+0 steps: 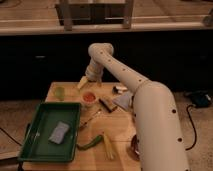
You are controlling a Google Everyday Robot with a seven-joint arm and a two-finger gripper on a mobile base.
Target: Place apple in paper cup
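The apple (pixel 89 96), small and orange-red, sits inside the short whitish paper cup (pixel 89 101) on the wooden table, just right of the green tray's far corner. My gripper (pixel 93 80) hangs above and slightly behind the cup, clear of it, open and empty. The arm reaches to it from the lower right over the table.
A small light-green cup (pixel 59 92) stands left of the paper cup. A green tray (pixel 36 145) holding a grey-blue sponge (pixel 59 133) fills the front left. A dark block (pixel 107 104), a white packet (pixel 123 100), green and yellow items (pixel 100 144) and a dark-red dish (pixel 134 148) lie near the arm.
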